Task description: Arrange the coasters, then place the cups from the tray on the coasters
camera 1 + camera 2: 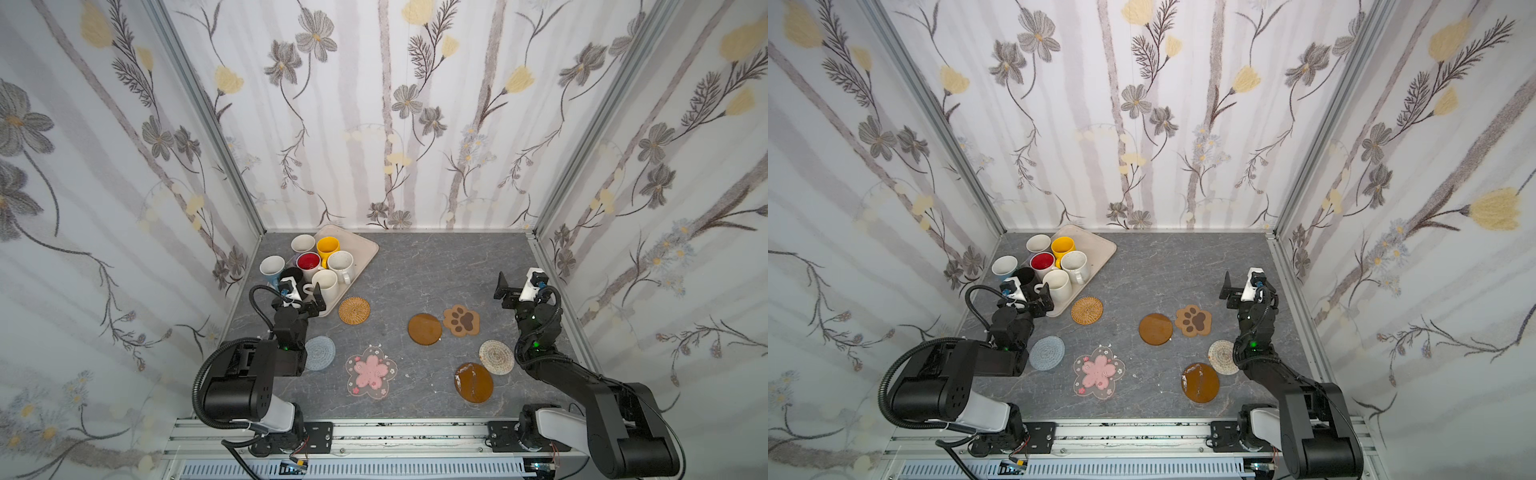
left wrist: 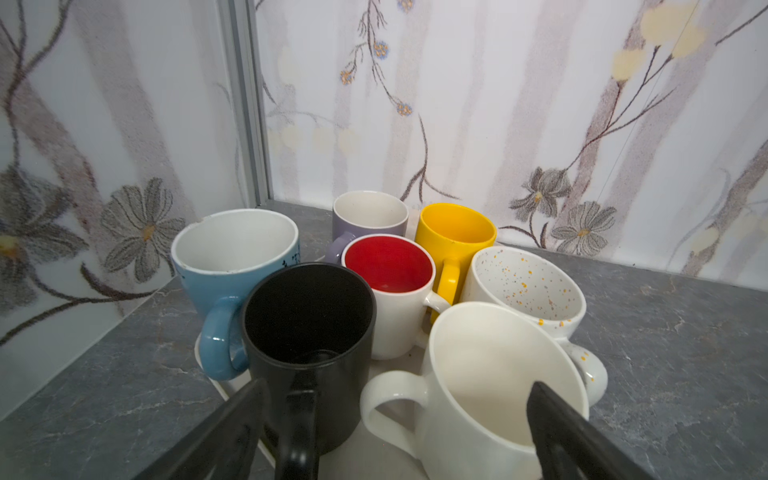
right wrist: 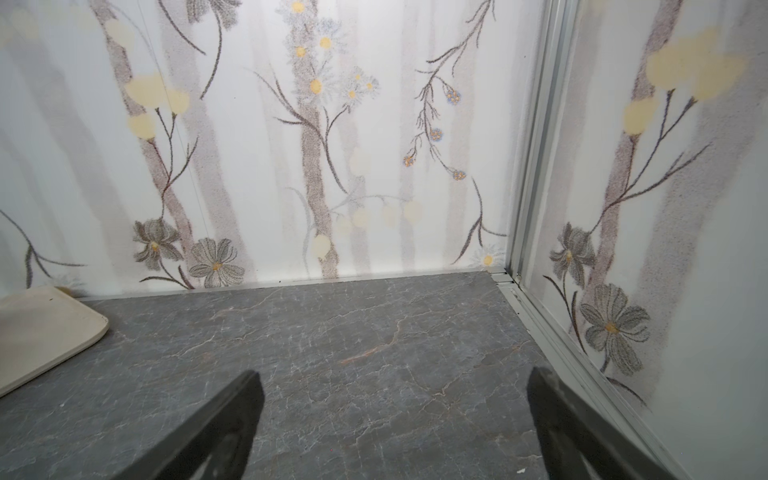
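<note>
ceramic cups (image 1: 328, 245), seven, cluster at one tray (image 1: 360, 244); seven coasters (image 1: 354, 309) dot the table (image 1: 415, 266); both arms' jaws spread, empty.

Grey marbled tabletop (image 1: 436, 266) with cream tray (image 1: 358, 243) and seven scattered coasters (image 1: 354, 310)

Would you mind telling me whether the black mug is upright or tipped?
Upright: the black mug stands on its base, open mouth facing up.

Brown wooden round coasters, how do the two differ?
The farther brown round wooden coaster has a clean, even face; the nearer brown round wooden coaster shows white scuffs. The farther one lies next to the brown paw-shaped coaster; the nearer one next to the beige woven round coaster. Both lie flat, alike in colour and shape.
</note>
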Robot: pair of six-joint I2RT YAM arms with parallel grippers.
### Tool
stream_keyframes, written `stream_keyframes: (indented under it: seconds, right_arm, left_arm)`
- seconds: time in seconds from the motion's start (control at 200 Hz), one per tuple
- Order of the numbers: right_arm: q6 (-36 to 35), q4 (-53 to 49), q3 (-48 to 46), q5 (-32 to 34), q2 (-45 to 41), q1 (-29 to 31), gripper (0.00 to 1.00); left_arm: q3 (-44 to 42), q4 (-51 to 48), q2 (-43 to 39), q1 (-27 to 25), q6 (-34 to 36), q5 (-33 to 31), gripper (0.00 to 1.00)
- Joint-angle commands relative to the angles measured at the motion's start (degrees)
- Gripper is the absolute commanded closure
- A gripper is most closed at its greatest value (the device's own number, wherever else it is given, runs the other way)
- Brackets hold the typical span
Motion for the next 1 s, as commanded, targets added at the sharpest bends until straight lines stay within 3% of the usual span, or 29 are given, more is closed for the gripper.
stream_keyframes:
  seconds: [0.0, 0.1, 0.285, 0.475, 0.714, 0.994]
  right_arm:
    - [1.95, -9.06, 1.16, 4.07, -2.6, 1.24, 0.0]
    - [2.73, -14.15, 2.73, 5.07, -6.04, 3.03, 0.0]
    - [4.57, -28.04, 8.43, 2.41, -11.82, 4.64, 0.0]
    - [8.91, -44.15, 15.05, -0.83, -15.59, 5.23, 0.05]
    - [17.29, -54.81, 15.89, -4.69, -16.0, 5.81, 0.13]
    - [26.47, -60.42, 12.48, -16.15, -16.11, 5.81, 0.17]
  left_arm:
    - [0.99, -7.21, -6.01, -0.44, -0.06, -2.9, 0.0]
    - [2.78, -15.73, -13.82, -0.39, -0.38, -2.21, 0.0]
    - [14.47, -41.61, -21.96, -2.76, -3.24, -1.21, 0.01]
    - [24.0, -56.77, -24.64, -11.19, -8.6, -4.41, 0.01]
    - [28.76, -61.59, -19.28, -28.35, -11.69, -11.7, 0.01]
    - [36.79, -62.42, -5.58, -37.7, -17.74, -12.06, 0.0]
